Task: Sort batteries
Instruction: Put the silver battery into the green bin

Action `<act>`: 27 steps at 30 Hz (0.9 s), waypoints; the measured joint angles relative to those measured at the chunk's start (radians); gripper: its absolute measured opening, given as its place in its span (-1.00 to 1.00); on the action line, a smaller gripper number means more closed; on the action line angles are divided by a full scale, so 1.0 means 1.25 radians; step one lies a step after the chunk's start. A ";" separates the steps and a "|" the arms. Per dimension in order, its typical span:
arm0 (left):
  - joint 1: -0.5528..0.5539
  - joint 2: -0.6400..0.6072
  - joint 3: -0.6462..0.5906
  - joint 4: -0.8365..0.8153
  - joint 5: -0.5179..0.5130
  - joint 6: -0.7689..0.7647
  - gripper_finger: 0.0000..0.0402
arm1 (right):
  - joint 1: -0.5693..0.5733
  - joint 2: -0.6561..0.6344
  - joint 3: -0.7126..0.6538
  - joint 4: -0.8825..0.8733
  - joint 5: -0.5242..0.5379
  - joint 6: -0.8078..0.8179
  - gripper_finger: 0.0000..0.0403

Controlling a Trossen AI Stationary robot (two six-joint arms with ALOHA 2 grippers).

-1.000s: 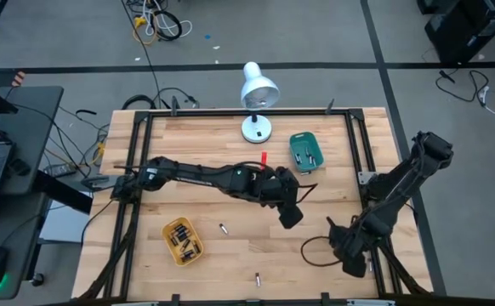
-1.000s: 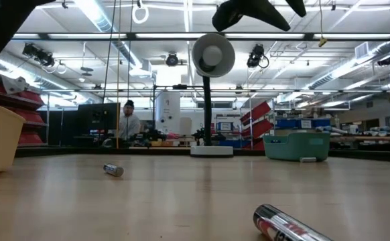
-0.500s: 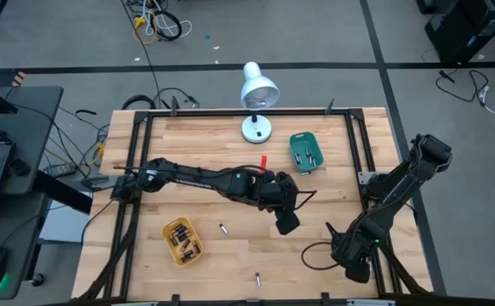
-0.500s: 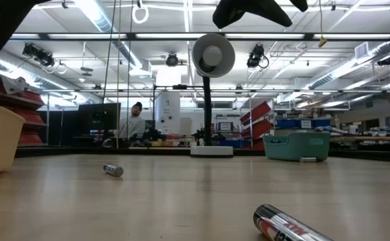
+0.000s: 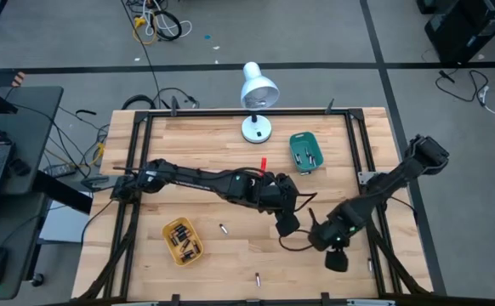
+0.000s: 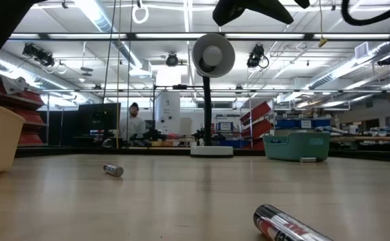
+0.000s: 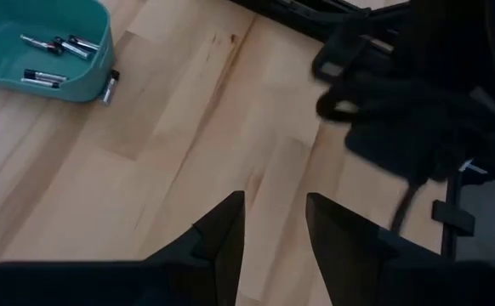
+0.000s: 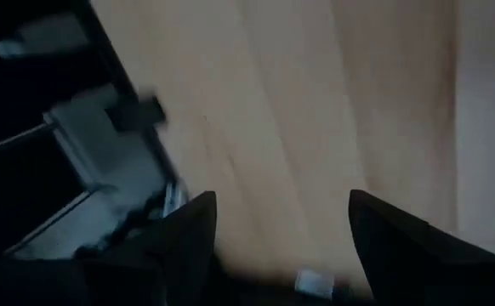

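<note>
While both arms reach over the middle of the wooden table (image 5: 205, 144), we see the left arm stretched low from its base at the table's left side, elbow nearly straight. The left gripper (image 5: 288, 224) points down at bare boards, and its two dark fingers (image 7: 222, 234) stand partly apart with nothing between them. Just beyond its jaws sits the right arm, folded down from its mount at the right edge. The right gripper (image 5: 336, 257) hovers near the front of the table, its fingers (image 8: 188, 234) spread wide over plain wood, also empty.

Ahead of the left jaws and off to one side lies the teal tray (image 7: 39, 53) holding a few slim batteries (image 7: 48, 76), with one more cell (image 7: 110, 85) lying against its outer wall. Well behind the left jaws, toward the arm's base, the yellow tray (image 5: 182, 240) holds several darker cells. Three loose batteries rest on the boards: one (image 5: 224, 229) between the yellow tray and the left jaws, another (image 5: 258, 278) by the front edge, and a third by the right rail.

A white desk lamp (image 5: 258, 93) stands at the table's far edge. From table height we see a workshop with ceiling lights, shelving, and a person (image 6: 133, 120) seated far back.
</note>
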 joint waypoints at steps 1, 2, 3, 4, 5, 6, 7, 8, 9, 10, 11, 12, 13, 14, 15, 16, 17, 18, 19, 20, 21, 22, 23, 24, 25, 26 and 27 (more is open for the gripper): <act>0.000 0.000 0.000 0.000 0.000 -0.001 -0.29 | -0.007 0.003 -0.005 0.026 0.030 -0.023 0.25; 0.000 0.000 0.000 0.000 0.000 -0.003 -0.29 | -0.018 0.004 -0.012 0.047 0.064 -0.035 0.25; 0.000 0.000 0.000 0.000 0.000 -0.005 -0.29 | -0.033 0.004 -0.018 0.062 0.090 -0.036 0.25; 0.000 0.000 0.000 0.000 0.000 -0.009 -0.29 | -0.047 0.000 -0.020 0.079 0.111 -0.027 0.25; -0.001 0.000 0.000 0.000 0.000 -0.018 -0.29 | -0.058 -0.003 -0.020 0.100 0.120 -0.024 0.25; -0.003 0.000 0.000 0.000 0.000 -0.022 -0.29 | -0.061 -0.004 -0.016 0.111 0.118 -0.029 0.25; -0.005 0.000 0.000 0.000 -0.001 -0.024 -0.29 | -0.057 -0.004 -0.014 0.113 0.109 -0.038 0.25; -0.007 0.000 0.000 0.000 -0.001 -0.023 -0.29 | -0.048 -0.002 -0.014 0.106 0.101 -0.054 0.25; -0.010 0.000 0.000 -0.001 -0.001 -0.020 -0.29 | -0.040 0.003 -0.017 0.103 0.101 -0.074 0.25; -0.011 0.000 0.000 -0.001 -0.002 -0.017 -0.29 | -0.038 0.007 -0.020 0.107 0.101 -0.102 0.25; -0.012 0.000 0.000 -0.001 -0.003 -0.011 -0.29 | -0.041 0.012 -0.020 0.116 0.097 -0.128 0.26; -0.013 0.000 0.000 -0.001 -0.003 -0.009 -0.29 | -0.052 0.015 -0.020 0.123 0.093 -0.147 0.26; -0.012 0.000 0.000 -0.001 -0.003 -0.012 -0.29 | -0.064 0.020 -0.020 0.126 0.089 -0.165 0.27; -0.011 0.000 0.000 -0.001 -0.004 -0.018 -0.29 | -0.078 0.022 -0.020 0.123 0.089 -0.179 0.27; -0.011 0.000 0.000 -0.002 -0.006 -0.018 -0.29 | -0.096 0.024 -0.020 0.120 0.096 -0.186 0.28; -0.010 0.000 0.000 -0.002 -0.006 -0.017 -0.29 | -0.112 0.024 -0.020 0.114 0.113 -0.187 0.28; -0.009 0.000 0.000 -0.003 -0.009 -0.011 -0.29 | -0.130 0.020 -0.020 0.105 0.130 -0.189 0.28; -0.009 0.000 0.000 -0.004 -0.009 -0.005 -0.29 | -0.149 0.011 -0.021 0.096 0.139 -0.189 0.28; -0.010 0.000 0.000 -0.005 -0.008 -0.003 -0.29 | -0.165 -0.004 -0.021 0.087 0.144 -0.182 0.28; -0.011 -0.001 0.000 -0.006 -0.010 -0.003 -0.29 | -0.178 -0.020 -0.021 0.077 0.145 -0.171 0.27; -0.012 -0.001 0.000 -0.007 -0.007 -0.002 -0.29 | -0.189 -0.039 -0.023 0.065 0.148 -0.165 0.27; -0.012 -0.004 0.000 -0.007 0.003 -0.002 -0.29 | -0.195 -0.065 -0.023 0.050 0.149 -0.163 0.26; -0.013 -0.007 0.000 -0.007 0.007 -0.002 -0.29 | -0.200 -0.097 -0.017 0.033 0.155 -0.163 0.26; -0.016 -0.009 0.000 -0.006 0.008 -0.002 -0.29 | -0.202 -0.130 -0.010 0.023 0.171 -0.163 0.25; -0.018 -0.014 0.000 -0.009 0.013 -0.002 -0.29 | -0.205 -0.160 -0.003 0.009 0.188 -0.163 0.25; -0.019 -0.017 0.000 -0.011 0.016 -0.002 -0.29 | -0.207 -0.189 0.002 -0.007 0.210 -0.162 0.24; -0.019 -0.020 0.001 -0.006 0.015 -0.003 -0.29 | -0.211 -0.221 0.008 -0.024 0.231 -0.159 0.24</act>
